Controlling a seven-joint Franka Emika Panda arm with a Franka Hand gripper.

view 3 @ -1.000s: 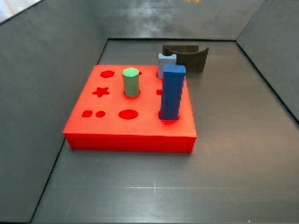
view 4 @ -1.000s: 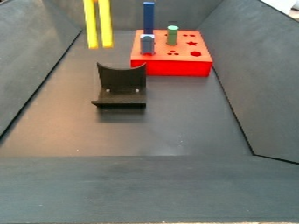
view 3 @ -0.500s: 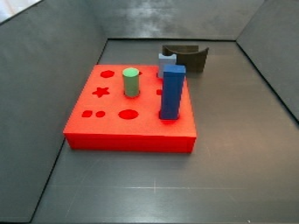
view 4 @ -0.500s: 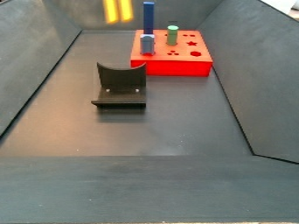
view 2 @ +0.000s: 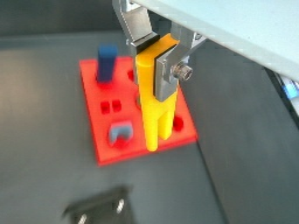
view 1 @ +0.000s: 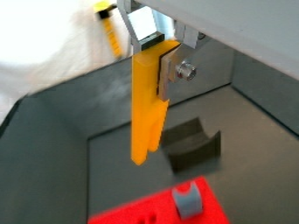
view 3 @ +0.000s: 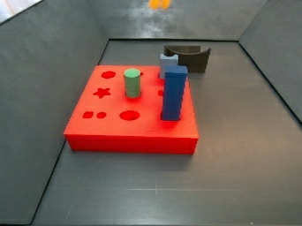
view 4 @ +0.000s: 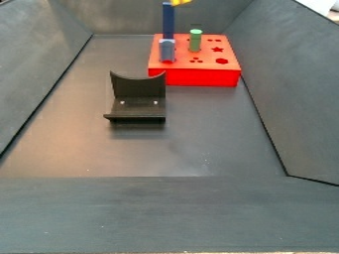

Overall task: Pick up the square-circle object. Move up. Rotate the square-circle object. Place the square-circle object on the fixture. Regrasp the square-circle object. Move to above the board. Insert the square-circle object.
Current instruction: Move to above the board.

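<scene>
My gripper (view 1: pixel 155 61) (view 2: pixel 156 66) is shut on the upper part of the yellow-orange square-circle object (view 1: pixel 146 105) (view 2: pixel 156 114), which hangs upright with its two prongs pointing down. In both side views only the object's tip (view 3: pixel 160 3) (view 4: pixel 179 3) shows at the top edge, and the gripper itself is out of frame. The red board (view 2: pixel 105 131) (view 3: pixel 130 115) (view 4: pixel 199 64) lies under the hanging object in a wrist view. The dark fixture (view 1: pixel 193 144) (view 3: pixel 186 56) (view 4: pixel 135 96) stands empty on the floor beside the board.
On the board stand a tall blue square peg (view 3: pixel 174 93) (view 2: pixel 107 63), a green cylinder (view 3: pixel 133 82) (view 4: pixel 195 40) and a small grey-blue block (view 3: pixel 169 60) (view 4: pixel 167 50) (view 2: pixel 119 134). Sloping grey walls (view 4: pixel 54 60) enclose the dark floor.
The square-circle object has risen almost out of one of the side views and shifted sideways, from beside the fixture toward the board. Board, pegs and fixture have not moved.
</scene>
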